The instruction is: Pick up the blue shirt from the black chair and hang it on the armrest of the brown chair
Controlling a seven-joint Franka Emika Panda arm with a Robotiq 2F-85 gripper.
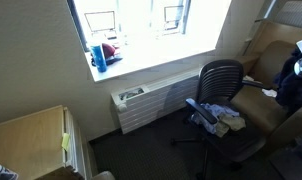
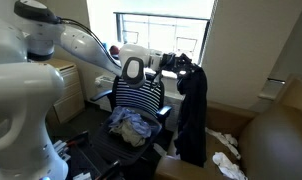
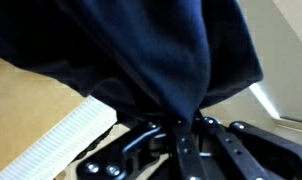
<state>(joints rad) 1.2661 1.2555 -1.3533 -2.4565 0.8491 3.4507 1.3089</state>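
My gripper [image 3: 181, 128] is shut on the dark blue shirt [image 3: 141, 50], pinching a gathered fold. In an exterior view the shirt [image 2: 193, 110] hangs in the air from the gripper [image 2: 179, 64], beside the black chair [image 2: 139, 95]. In the other exterior view the shirt [image 1: 294, 75] hangs at the right edge, over the brown chair [image 1: 272, 58] and apart from the black chair [image 1: 223, 85]. The brown chair also shows low and near in an exterior view [image 2: 276, 145]. Its armrest is clear to see.
Other crumpled clothes [image 1: 217, 118] lie on the black chair's seat, also seen in the other exterior view [image 2: 133, 126]. A radiator [image 1: 151, 103] stands under the window. A wooden desk [image 1: 31, 138] is at the left. Pale cloths [image 2: 227, 160] lie on the brown chair's seat.
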